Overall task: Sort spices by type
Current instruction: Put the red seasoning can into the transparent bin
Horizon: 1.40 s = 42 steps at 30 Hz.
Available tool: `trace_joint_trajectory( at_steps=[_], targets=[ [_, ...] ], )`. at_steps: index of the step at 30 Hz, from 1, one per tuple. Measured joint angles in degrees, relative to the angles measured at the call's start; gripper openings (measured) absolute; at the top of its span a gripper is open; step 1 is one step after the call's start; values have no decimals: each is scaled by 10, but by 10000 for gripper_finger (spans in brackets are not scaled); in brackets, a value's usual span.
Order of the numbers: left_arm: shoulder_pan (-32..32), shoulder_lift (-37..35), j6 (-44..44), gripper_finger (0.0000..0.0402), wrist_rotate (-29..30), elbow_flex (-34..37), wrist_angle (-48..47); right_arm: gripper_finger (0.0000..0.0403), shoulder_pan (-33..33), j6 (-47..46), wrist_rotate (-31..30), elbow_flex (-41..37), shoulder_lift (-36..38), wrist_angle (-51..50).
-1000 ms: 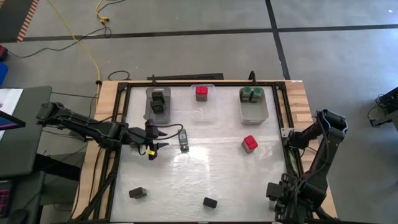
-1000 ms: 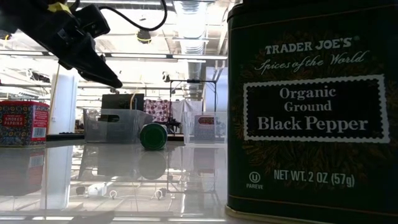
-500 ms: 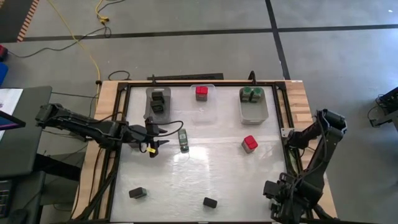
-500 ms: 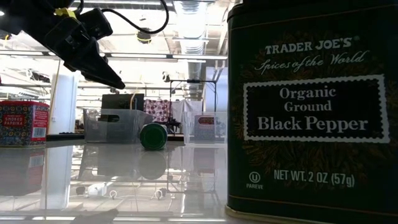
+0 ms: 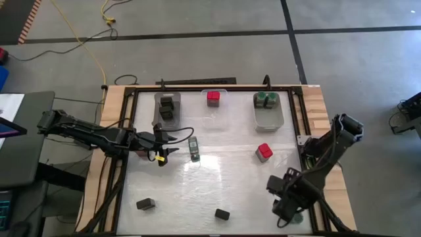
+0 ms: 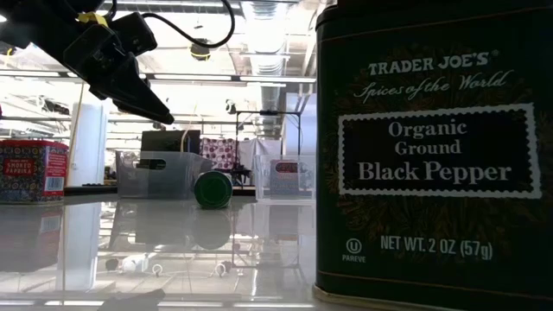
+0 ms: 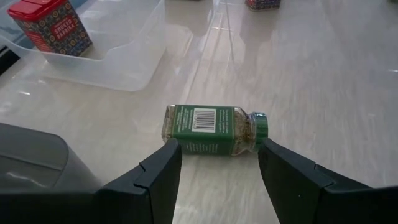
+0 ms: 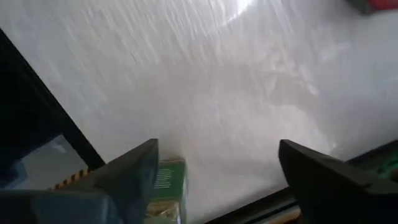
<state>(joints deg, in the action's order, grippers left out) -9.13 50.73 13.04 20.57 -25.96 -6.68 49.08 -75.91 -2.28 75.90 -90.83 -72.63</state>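
On the glossy white table (image 5: 223,184), a clear green-labelled spice jar with a green lid (image 5: 194,148) lies on its side, mid-left, bare surface around it. The left gripper (image 5: 172,145) hovers beside it, fingers released; the right gripper (image 5: 281,197), near-right, is spread wide.

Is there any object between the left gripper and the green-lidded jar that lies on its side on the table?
Nothing visible. The left gripper has its jaws open, and the green-lidded jar lies on its side just ahead of them on bare table. The clear bin holding a red tin is off to one side.
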Motion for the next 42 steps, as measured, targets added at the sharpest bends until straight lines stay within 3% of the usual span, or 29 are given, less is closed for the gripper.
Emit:
trace_joint_trajectory(
  at_steps=[4, 11, 16, 20, 28, 34, 42],
  targets=[
    [0, 0, 3, 204, -7, 0, 0, 395, -22, 49, -23, 0, 0, -5],
    [0, 0, 3, 204, -13, 0, -3, 371, -58, -6, -33, 0, 0, -7],
    [-2, 0, 9, 204, -13, 0, -3, 368, -99, -46, -88, -14, 0, -10],
    [-7, 0, 18, 204, -14, 0, -4, 368, -135, -48, -174, -27, 0, -49],
    [-14, 0, 18, 204, -14, 0, -5, 368, -189, -64, -224, -28, 4, -148],
    [-14, 0, 18, 204, -14, 0, -5, 368, -200, -65, -238, -98, 75, -100],
    [-14, 0, 18, 204, -14, 0, -5, 368, -203, -82, -246, -241, 214, 73]
  ],
)
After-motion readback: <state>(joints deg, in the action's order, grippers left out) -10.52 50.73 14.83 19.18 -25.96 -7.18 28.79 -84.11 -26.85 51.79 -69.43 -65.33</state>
